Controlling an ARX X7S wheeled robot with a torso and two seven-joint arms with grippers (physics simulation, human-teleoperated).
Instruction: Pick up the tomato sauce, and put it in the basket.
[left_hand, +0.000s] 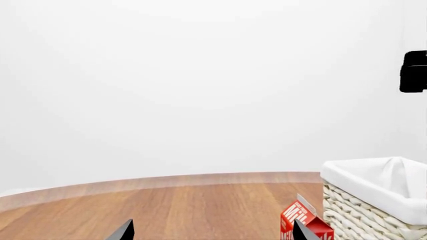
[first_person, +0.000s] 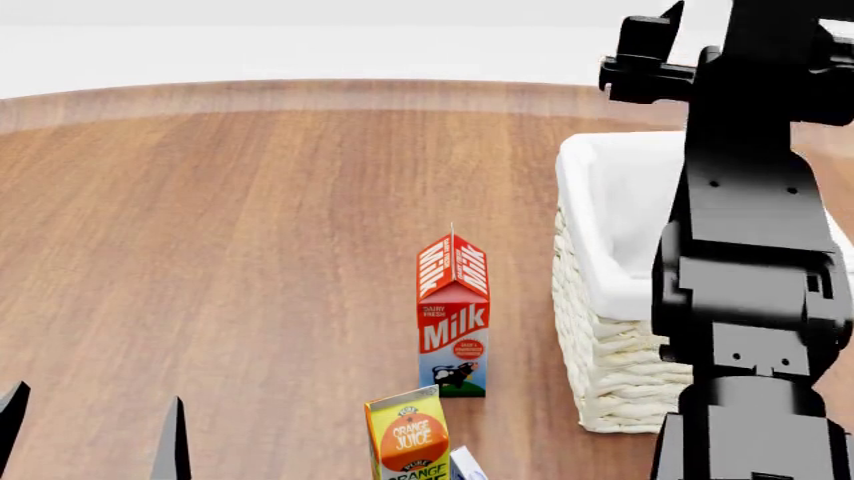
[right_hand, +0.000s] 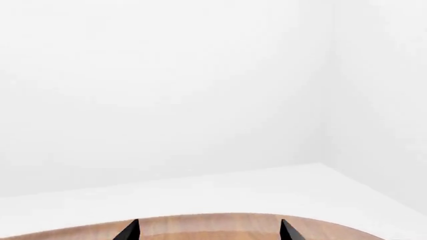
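The tomato sauce can shows in no view. The basket, cream wicker with a white liner, stands at the right of the wooden table; it also shows in the left wrist view. My left gripper is low at the front left, open and empty; in its own view the fingertips stand wide apart over bare wood. My right gripper is open and empty, raised high and facing the table's far edge and the white wall. My right arm rises in front of the basket and hides part of it.
A red milk carton stands just left of the basket, also in the left wrist view. An orange juice carton stands in front of it at the frame's lower edge, with a small white-blue thing beside it.
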